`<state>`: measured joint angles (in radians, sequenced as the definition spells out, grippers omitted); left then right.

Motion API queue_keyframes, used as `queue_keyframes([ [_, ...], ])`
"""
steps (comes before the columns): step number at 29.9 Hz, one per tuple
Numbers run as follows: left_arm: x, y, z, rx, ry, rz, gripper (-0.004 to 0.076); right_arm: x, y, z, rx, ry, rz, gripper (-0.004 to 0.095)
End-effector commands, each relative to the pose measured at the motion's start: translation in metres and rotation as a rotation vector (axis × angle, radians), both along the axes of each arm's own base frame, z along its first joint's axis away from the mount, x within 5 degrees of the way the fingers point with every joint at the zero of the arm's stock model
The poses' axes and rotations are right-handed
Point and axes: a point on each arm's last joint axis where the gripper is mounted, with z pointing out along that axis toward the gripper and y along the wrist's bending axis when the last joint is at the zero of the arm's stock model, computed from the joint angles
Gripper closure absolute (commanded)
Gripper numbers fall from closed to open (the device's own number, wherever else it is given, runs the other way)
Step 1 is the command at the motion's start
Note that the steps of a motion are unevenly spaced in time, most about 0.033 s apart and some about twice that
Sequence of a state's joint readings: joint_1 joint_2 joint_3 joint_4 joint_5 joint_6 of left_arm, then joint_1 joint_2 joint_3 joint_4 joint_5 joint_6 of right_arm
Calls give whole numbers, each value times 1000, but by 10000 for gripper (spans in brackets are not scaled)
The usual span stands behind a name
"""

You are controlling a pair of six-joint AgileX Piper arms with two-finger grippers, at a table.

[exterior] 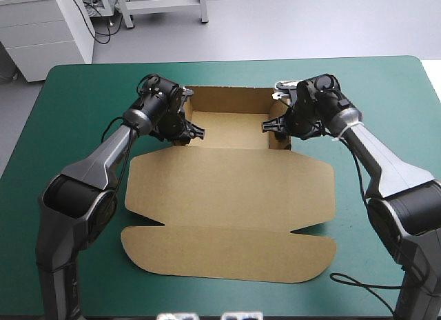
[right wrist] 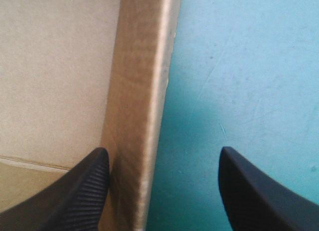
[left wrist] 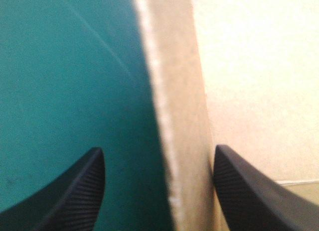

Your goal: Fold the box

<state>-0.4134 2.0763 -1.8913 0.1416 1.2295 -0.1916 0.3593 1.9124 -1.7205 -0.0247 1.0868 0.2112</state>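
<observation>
Left wrist view, left tool (left wrist: 158, 151) open astride box (left wrist: 177, 91) side wall, right tool (right wrist: 163, 151) same, opp. wall, nothing gripped

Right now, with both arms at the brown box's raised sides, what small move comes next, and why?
Probably shut both grippers. The left gripper and right gripper stand open, each straddling a raised side wall of the brown cardboard box, one black finger inside, one outside over the teal-green cover; neither grips yet.

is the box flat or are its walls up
Partly up: the box has raised walls at its far end, an open tray; the lid lies flat nearer.
</observation>
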Motion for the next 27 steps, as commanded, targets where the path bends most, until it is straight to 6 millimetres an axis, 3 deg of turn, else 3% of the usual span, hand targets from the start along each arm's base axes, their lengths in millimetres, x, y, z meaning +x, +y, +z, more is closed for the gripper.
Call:
queue_keyframes([
  [1, -7, 6, 50, -11, -94, 12, 207, -4, -4, 37, 40, -137, -5, 254],
  [6, -3, 6, 77, -27, -192, 15, 208, 1, -3, 41, 63, -196, -3, 254],
  [9, -3, 8, 95, -33, -252, 18, 208, 4, -1, 54, 89, -252, -12, 254],
  [16, -18, 12, 140, -111, -365, 19, 282, -3, -8, 109, 72, -309, -26, 254],
  [19, -34, 19, 165, -146, -417, 28, 382, -12, -16, 127, 7, -289, -43, 255],
  [23, -61, 33, 202, -154, -511, 12, 696, -19, -18, 141, 27, -325, -44, 255],
  [27, -98, 49, 240, -157, -612, -36, 729, -21, -17, 142, 50, -320, -39, 254],
])
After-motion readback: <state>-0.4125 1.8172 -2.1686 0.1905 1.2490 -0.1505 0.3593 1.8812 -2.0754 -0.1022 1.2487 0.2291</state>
